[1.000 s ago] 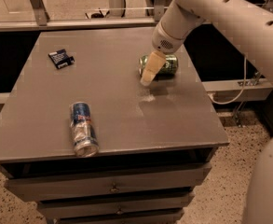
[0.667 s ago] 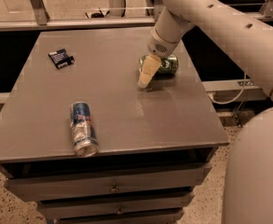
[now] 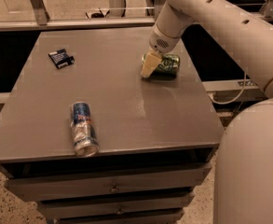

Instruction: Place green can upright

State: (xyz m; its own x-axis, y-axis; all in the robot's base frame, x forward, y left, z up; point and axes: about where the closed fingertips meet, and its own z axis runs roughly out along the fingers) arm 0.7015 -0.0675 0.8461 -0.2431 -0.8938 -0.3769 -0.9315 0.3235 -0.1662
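The green can (image 3: 167,64) lies on its side near the right edge of the grey table (image 3: 112,97), towards the back. My gripper (image 3: 148,66) is down at the can's left end, its cream-coloured fingers (image 3: 146,65) touching or just beside the can and low over the table top. Part of the can's left end is hidden behind the fingers. The white arm comes down to it from the upper right.
A slim blue-and-silver can (image 3: 82,128) lies on its side near the table's front left edge. A small dark packet (image 3: 61,58) lies at the back left. Drawers sit below the table top. A metal rail runs behind the table.
The gripper has moved slightly towards the back of the table and lower, closer to the can's left end. The green can has shifted slightly to the right.
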